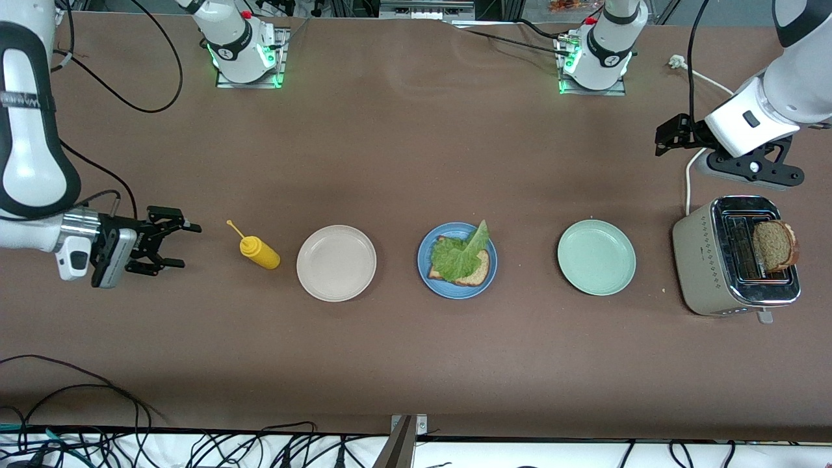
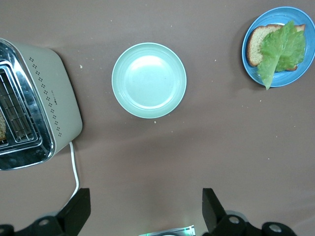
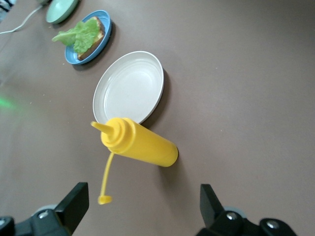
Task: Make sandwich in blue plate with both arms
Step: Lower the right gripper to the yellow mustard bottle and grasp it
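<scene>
Blue plate (image 1: 457, 260) sits center frame in the front view: 1 bread slice (image 1: 479, 270) plus lettuce (image 1: 463, 253), no top slice yet. 2nd slice (image 1: 775, 246) stands in the toaster (image 1: 712, 260), right edge. Likely next: right claw, fingers apart, reaches the mustard bottle and closes on it. Right claw (image 1: 174, 245), apart and empty, moves toward the mustard bottle (image 1: 260, 252). No readable labels.

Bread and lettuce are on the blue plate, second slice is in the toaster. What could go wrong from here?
1. The bread slice leans at the edge of the toaster; a pinch by the left pincer may tip it off.
2. The lettuce overhangs the blue plate and lies loose, so the top slice may sit crooked.
</scene>
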